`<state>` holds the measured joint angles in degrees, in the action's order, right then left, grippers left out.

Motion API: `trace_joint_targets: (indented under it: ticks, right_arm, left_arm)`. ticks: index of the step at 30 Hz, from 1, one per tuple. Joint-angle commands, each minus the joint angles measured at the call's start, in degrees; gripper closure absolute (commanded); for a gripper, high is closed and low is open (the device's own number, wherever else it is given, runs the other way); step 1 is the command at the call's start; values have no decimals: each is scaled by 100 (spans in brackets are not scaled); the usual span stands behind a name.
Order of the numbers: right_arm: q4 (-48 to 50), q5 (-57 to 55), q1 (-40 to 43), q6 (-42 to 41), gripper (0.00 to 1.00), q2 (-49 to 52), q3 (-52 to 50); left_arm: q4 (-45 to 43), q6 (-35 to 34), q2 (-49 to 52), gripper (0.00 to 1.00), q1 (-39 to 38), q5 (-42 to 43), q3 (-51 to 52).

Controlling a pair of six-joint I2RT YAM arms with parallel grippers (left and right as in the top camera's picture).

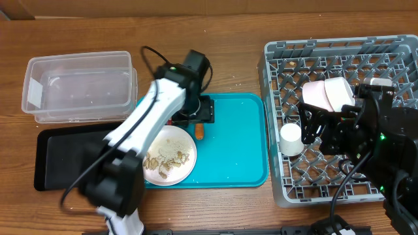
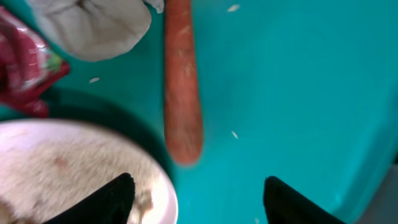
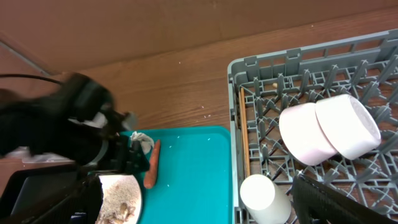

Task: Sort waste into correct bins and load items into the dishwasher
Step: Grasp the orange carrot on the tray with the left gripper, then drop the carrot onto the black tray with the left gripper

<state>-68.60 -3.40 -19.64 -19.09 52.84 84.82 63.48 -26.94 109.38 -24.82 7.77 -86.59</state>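
Note:
The orange carrot lies on the teal tray, next to the white plate that holds beige food scraps. The white paper ball and red wrapper lie just beyond it. My left gripper is open and empty, hovering over the carrot's tip and the plate's rim. My right gripper is open and empty above the grey dish rack. Two white bowls and the chopsticks are in the rack. The clear tub and black tray stand at the left.
A white cup lies in the rack near its left wall, and it also shows in the right wrist view. My left arm stretches over the plate and black tray. The table is bare wood behind the teal tray.

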Motion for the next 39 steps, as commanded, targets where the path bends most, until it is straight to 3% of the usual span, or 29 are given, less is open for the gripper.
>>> trace_joint_targets:
  ticks: [1,7,11,18,26,30,39]
  right_arm:
    - [28,-11,-22,-4,0,-11,76]
    - [28,-11,-22,-4,0,-11,76]
    - [28,-11,-22,-4,0,-11,76]
    - [28,-11,-22,-4,0,-11,76]
    - [28,-9,-22,-4,0,-11,76]
    - [28,-11,-22,-4,0,-11,76]
    - [28,-11,-22,-4,0,-11,76]
  left_arm:
    - [-142,-153,662,35,-2,-157,57]
    - [-485,-164,1427,38,-7,-155,57]
    - [-525,-160,1661,64,-7,-155,57]
    - [-282,-155,1508,76,2,-245,-273]
    - [715,-203,793,78,13,-968,-1285]
    - [1176,-667,109,84,138,-1346,-1403]
    - [2651,-1401,-1414,85,1141,-2308,-1207]
